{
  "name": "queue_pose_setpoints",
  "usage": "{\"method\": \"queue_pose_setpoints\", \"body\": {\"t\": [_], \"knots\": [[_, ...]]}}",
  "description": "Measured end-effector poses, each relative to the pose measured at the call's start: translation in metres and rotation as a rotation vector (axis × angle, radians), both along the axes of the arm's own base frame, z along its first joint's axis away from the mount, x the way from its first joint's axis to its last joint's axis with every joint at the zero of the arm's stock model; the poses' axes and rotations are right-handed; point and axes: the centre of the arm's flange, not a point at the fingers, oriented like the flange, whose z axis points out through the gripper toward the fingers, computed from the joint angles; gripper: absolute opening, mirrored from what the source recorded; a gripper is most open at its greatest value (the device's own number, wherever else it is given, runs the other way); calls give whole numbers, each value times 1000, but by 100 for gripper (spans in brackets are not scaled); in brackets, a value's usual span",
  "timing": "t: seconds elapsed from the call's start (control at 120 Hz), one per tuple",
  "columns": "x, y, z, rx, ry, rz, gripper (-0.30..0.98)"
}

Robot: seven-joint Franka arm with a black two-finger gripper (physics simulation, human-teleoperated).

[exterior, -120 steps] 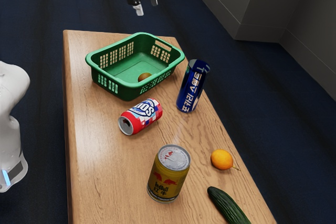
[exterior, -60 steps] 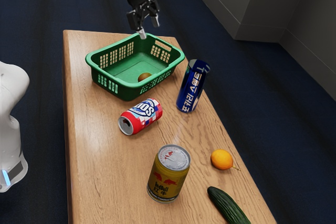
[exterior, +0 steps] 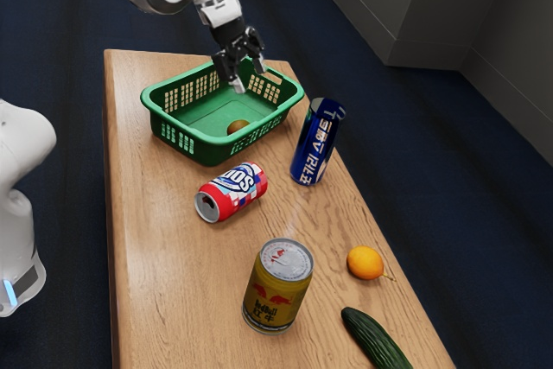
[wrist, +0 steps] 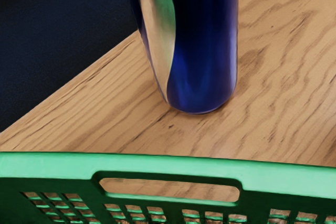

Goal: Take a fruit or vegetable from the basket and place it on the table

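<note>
My gripper [exterior: 249, 78] is over the far part of the green basket [exterior: 154, 108], fingers pointing down and apart, with nothing between them. A brown round fruit [exterior: 238, 127] lies on the basket floor by the side wall, lower than the fingertips and nearer the camera. The wooden table [exterior: 160, 248] carries the basket at its far end. In the wrist view the basket's rim [wrist: 173, 162] with a handle slot crosses the lower part, and the table [wrist: 283, 103] shows beyond it.
A tall blue can [exterior: 315, 143], also in the wrist view as a blue can [wrist: 205, 40], stands close beside the basket. A red-and-white can [exterior: 232, 192] lies on its side. Nearer are a gold can [exterior: 277, 287], an orange fruit [exterior: 365, 263] and a cucumber [exterior: 377, 339].
My gripper has come down from above the table's far end to over the basket, and more of the arm has entered the exterior view. The objects have stayed put.
</note>
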Motion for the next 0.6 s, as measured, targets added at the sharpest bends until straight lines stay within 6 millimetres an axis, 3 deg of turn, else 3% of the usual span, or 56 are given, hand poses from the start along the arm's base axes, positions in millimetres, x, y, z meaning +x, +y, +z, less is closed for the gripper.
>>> {"method": "queue_pose_setpoints", "body": {"t": [0.3, 0.6], "knots": [[-11, 15, -42, -46, 83, -26, 67], [9, 21, -75, -34, 130, -16, 67]]}}
